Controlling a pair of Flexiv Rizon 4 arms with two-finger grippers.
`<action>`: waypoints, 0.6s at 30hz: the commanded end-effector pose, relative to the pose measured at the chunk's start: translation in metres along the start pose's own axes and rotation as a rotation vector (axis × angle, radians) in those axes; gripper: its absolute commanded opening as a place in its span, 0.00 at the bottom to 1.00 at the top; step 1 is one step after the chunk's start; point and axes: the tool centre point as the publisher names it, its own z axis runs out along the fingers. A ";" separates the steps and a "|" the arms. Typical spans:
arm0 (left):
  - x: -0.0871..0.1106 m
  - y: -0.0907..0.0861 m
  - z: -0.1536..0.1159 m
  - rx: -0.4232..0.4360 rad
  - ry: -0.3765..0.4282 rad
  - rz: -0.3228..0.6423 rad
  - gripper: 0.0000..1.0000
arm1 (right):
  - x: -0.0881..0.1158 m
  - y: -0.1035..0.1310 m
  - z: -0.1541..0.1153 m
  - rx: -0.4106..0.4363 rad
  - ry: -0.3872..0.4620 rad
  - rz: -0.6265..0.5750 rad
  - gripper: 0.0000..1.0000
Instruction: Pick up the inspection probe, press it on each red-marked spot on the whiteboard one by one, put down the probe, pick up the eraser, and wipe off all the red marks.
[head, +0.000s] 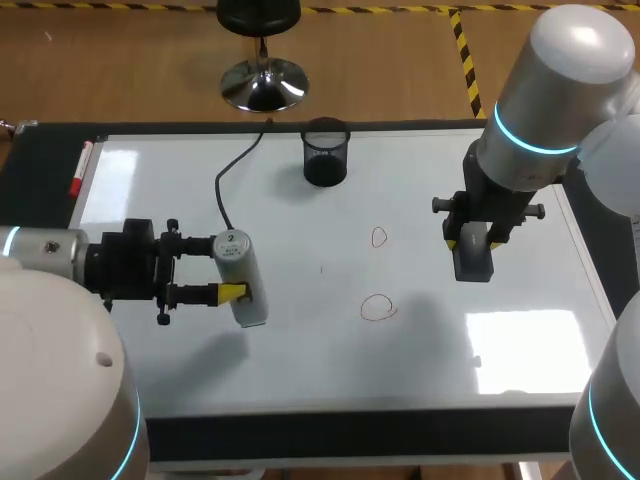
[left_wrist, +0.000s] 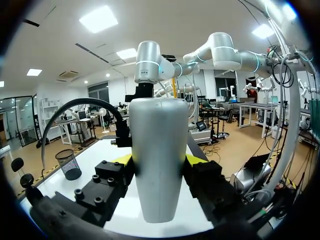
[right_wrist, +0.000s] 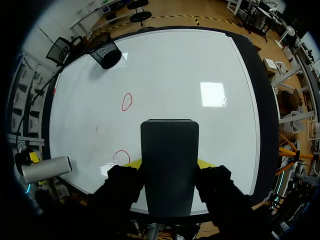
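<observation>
My left gripper (head: 232, 270) is shut on the silver inspection probe (head: 243, 283), which is upright above the left part of the whiteboard (head: 300, 350). In the left wrist view the probe (left_wrist: 157, 165) fills the gap between the yellow tips. My right gripper (head: 472, 245) is shut on the dark eraser (head: 473, 262), held over the board's right part. In the right wrist view the eraser (right_wrist: 169, 165) sits between the fingers. Two red marks show mid-board: a small loop (head: 379, 237) and a larger loop (head: 378, 308), both left of the eraser.
A black mesh cup (head: 325, 152) stands at the board's far edge. The probe's black cable (head: 235, 170) runs from it toward the back. A red marker (head: 80, 168) lies at the far left edge.
</observation>
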 end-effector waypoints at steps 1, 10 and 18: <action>0.001 -0.001 0.000 0.002 -0.004 0.003 0.00 | -0.002 -0.002 0.000 -0.005 0.007 0.004 0.00; 0.001 -0.001 0.000 0.002 -0.004 0.003 0.00 | 0.004 -0.032 0.002 -0.069 0.010 0.045 0.00; 0.001 -0.001 0.000 0.002 -0.004 0.003 0.00 | 0.027 -0.063 0.010 -0.055 -0.005 0.064 0.00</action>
